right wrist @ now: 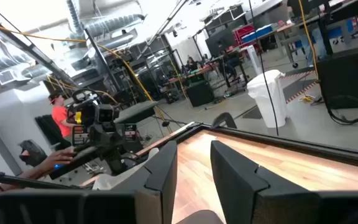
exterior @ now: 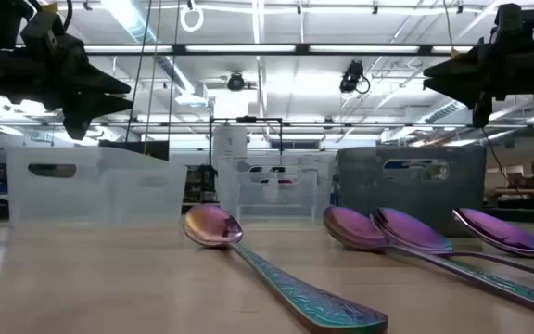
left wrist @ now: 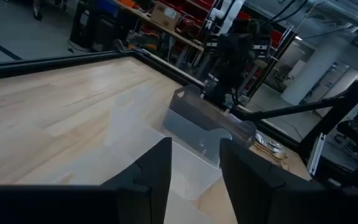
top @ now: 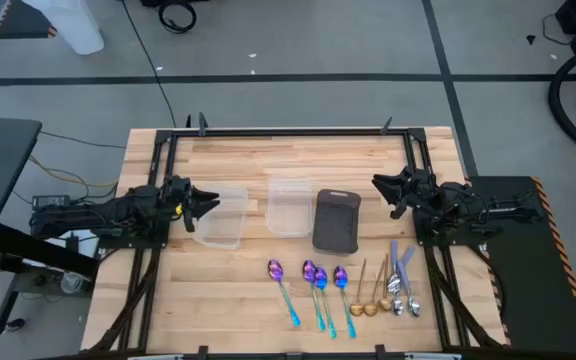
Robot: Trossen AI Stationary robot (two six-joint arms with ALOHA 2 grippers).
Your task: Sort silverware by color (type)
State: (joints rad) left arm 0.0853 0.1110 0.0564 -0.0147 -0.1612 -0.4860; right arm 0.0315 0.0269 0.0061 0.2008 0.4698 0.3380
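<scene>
You see grey floor [top: 298, 50] with black tape lines at twelve o'clock, ceiling striplights [exterior: 276, 48], shelving [left wrist: 166, 25].

High camera sits overhead, looking straight down and taking in the whole surface [top: 238, 290] with floor all round it. The low camera sits right at surface height, close to the purple spoons [exterior: 213, 225], facing level across to the two clear tubs [exterior: 100, 186], the dark tray [exterior: 411, 186] and the room behind; those same spoons, tubs and tray line up in the overhead shot. The left wrist camera peers past its own dark fingers [left wrist: 157, 168] across the wood to the right arm [left wrist: 232, 56]. The right wrist camera faces back the other way, catching the left arm [right wrist: 98, 134] and the room beyond.
</scene>
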